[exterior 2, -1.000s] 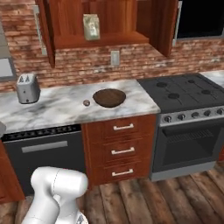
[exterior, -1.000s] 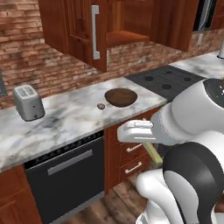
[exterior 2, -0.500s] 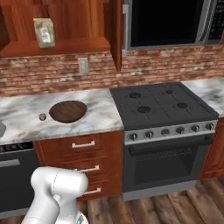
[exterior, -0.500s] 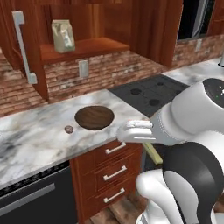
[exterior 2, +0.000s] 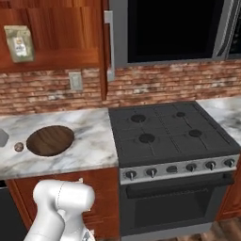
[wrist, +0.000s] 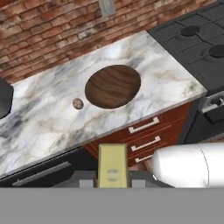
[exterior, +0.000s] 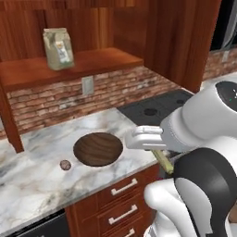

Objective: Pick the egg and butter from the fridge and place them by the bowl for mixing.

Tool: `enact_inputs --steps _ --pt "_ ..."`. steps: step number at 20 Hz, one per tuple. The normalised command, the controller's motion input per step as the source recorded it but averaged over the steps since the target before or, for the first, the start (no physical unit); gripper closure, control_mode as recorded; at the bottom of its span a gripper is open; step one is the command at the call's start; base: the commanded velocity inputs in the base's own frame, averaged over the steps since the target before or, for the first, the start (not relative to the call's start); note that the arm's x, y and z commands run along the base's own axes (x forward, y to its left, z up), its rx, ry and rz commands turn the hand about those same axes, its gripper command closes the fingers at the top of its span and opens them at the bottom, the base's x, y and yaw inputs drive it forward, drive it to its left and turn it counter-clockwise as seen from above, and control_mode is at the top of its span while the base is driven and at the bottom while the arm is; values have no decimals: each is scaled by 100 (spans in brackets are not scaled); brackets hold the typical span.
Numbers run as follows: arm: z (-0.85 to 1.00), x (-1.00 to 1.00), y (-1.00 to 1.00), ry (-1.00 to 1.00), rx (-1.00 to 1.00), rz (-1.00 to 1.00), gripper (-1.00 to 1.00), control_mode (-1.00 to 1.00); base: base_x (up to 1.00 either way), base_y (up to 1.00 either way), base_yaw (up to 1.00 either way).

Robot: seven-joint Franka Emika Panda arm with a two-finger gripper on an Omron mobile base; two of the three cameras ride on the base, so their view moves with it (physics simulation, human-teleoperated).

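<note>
The bowl (exterior: 98, 148) (exterior 2: 50, 140) (wrist: 113, 86), dark brown and shallow, sits on the marble counter (wrist: 39, 122). The egg (exterior: 65, 165) (exterior 2: 19, 147) (wrist: 77, 103), a tiny brownish ball, lies on the counter just left of it, not touching it. My gripper (wrist: 113, 178) is shut on the butter (wrist: 113, 164), a pale yellow-green stick that points toward the counter's front edge. In the left base view the butter (exterior: 162, 161) sticks out below my hand, off the counter's front right corner. The fridge is out of view.
A black stove (exterior 2: 164, 132) adjoins the counter on the right, with a dark microwave (exterior 2: 174, 28) above it. Wooden drawers (wrist: 144, 127) and a dishwasher front (wrist: 39, 173) sit under the counter. A paper bag (exterior: 59, 48) stands on the open shelf above.
The whole scene has slid left in both base views as the base drives, with the bowl and egg now closer. The arm's pose and its hold on the butter are unchanged.
</note>
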Motion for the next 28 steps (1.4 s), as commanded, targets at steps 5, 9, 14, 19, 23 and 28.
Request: enact_inputs --steps 5,9,14,19,23,28 --pt "0 0 0 0 0 0 100 100 15 9 38" --pt "0 0 0 0 0 0 100 100 0 0 53" --pt "0 0 0 0 0 0 100 100 -5 -2 31" --pt "0 0 0 0 0 0 100 100 18 0 0" --pt "0 0 0 0 0 0 100 100 55 -1 0" --pt "0 0 0 0 0 0 100 100 66 0 0"
